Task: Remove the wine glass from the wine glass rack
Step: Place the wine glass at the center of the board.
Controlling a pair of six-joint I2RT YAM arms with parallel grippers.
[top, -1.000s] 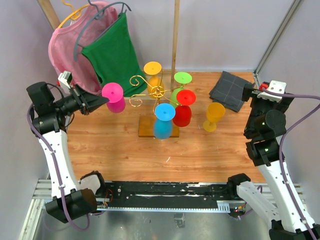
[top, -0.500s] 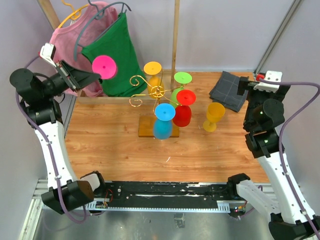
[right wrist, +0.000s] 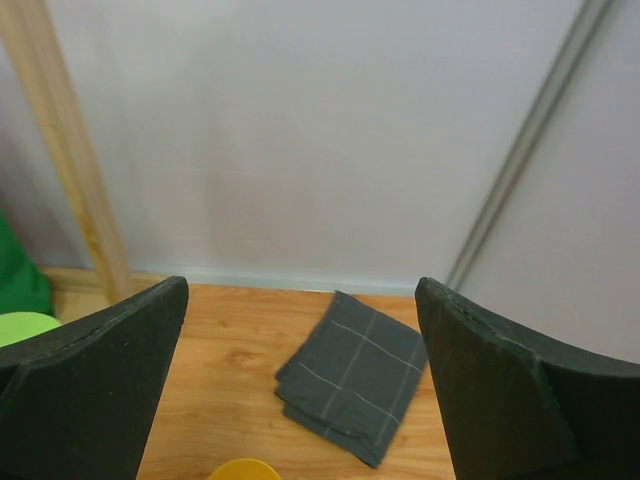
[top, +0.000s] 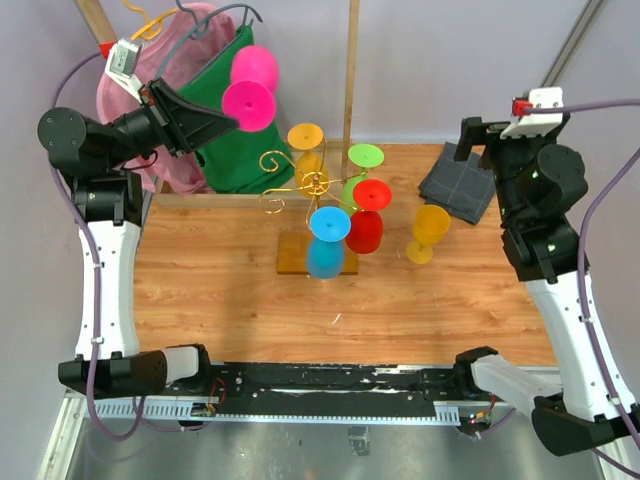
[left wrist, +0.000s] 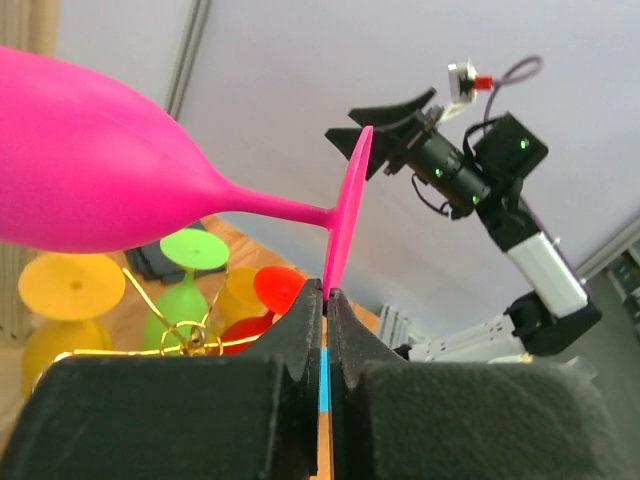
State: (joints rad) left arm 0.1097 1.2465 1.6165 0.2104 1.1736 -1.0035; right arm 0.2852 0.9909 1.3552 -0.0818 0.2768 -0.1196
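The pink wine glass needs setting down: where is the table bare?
The wooden table is bare left of the gold wire rack, and along the near strip before it. Crowded: between rack and the standing orange glass, and around the folded grey cloth.

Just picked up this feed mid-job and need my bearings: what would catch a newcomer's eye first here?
The pink wine glass is held high at the back left, before the green shirt, its foot pinched in the shut left gripper. At the centre the gold wine glass rack carries four more coloured glasses. The right gripper hangs open near the grey cloth.
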